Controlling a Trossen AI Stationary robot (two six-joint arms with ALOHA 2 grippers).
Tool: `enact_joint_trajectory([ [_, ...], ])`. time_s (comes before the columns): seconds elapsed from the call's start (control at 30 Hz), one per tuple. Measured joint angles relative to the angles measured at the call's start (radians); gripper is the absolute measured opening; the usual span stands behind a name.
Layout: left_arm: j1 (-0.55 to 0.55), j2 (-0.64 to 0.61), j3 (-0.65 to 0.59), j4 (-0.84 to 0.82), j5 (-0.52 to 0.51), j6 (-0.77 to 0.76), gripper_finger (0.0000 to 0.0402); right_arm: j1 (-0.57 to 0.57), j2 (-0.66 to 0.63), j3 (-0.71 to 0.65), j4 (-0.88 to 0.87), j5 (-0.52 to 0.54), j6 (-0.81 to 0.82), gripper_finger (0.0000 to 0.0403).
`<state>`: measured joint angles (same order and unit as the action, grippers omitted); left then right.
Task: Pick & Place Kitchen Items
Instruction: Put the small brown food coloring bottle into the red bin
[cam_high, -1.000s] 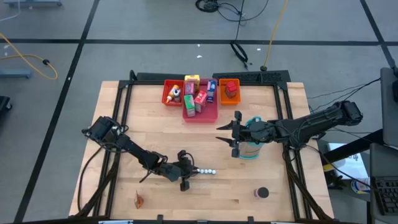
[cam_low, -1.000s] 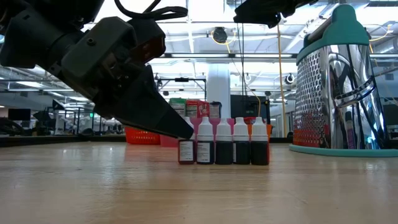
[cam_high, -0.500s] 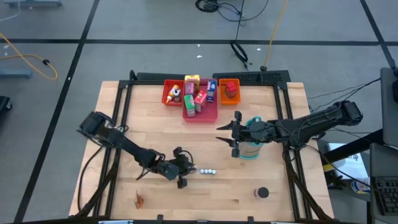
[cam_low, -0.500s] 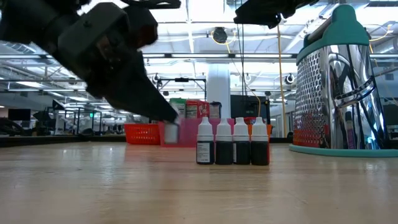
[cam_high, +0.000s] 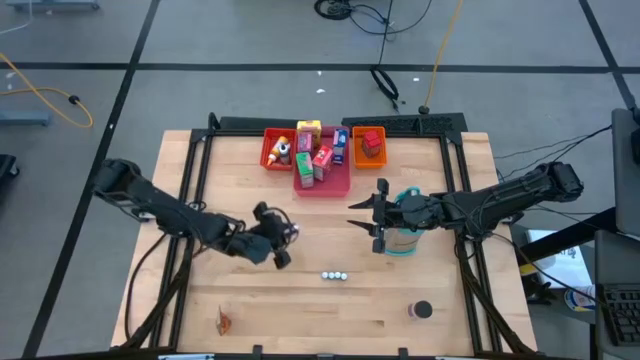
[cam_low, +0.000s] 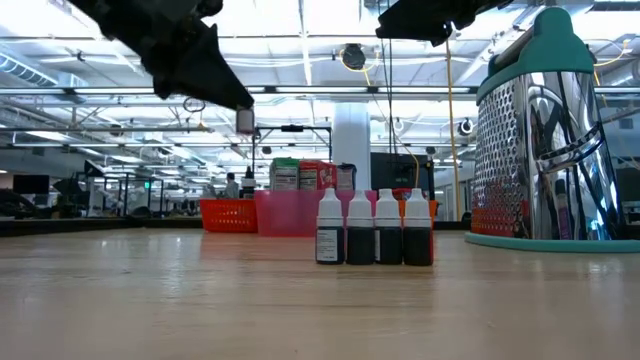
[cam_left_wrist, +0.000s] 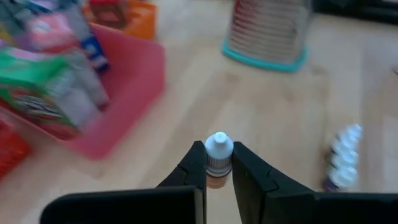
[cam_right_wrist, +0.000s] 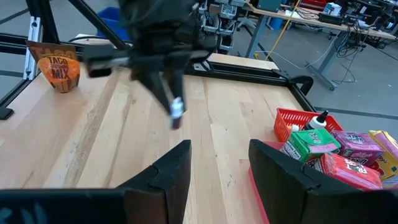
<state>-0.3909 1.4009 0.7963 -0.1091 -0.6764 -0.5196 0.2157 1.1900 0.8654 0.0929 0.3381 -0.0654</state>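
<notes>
Moved: since a second ago the left gripper (cam_high: 281, 240) has lifted off the table and swung from the lower centre of the high view up toward the middle, taking one tiny bottle (cam_left_wrist: 218, 154) out of the row; four bottles (cam_low: 374, 228) are left where five stood.
Left gripper: clamped on the tiny bottle just below its white cap, bottle upright, well clear of the wood in the low view.
Right gripper: right gripper (cam_high: 380, 216) waits at centre right of the high view, above the grater (cam_high: 405, 235), fingers apart and holding nothing.
Task's thing: the held bottle hangs between the remaining row, at lower centre of the high view, and the pink tray (cam_high: 338, 184) at upper centre.
Likely step: carrying the bottle toward the trays, probably the red tray (cam_high: 268, 158), where a bottle already lies.
Doing it well: keep the pinch firm, since the hold is narrow and near the cap; stay high enough to clear the tray wall and the boxes (cam_high: 322, 160); lower it into free space before letting go.
Risk: a tilt or early release could tip the bottle.
</notes>
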Motion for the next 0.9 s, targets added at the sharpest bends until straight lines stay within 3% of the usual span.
enact_joint_trajectory([
  [0.7, 0.454, -0.151, -0.001, -0.133, 0.024, 0.177, 0.0037, 0.0, 0.0, 0.0, 0.0, 0.0, 0.0, 0.0155],
  [0.9, 0.63, -0.152, -0.001, -0.134, 0.125, 0.207, 0.0037, 0.0, -0.001, -0.015, 0.011, 0.0, 0.0, 0.0155],
])
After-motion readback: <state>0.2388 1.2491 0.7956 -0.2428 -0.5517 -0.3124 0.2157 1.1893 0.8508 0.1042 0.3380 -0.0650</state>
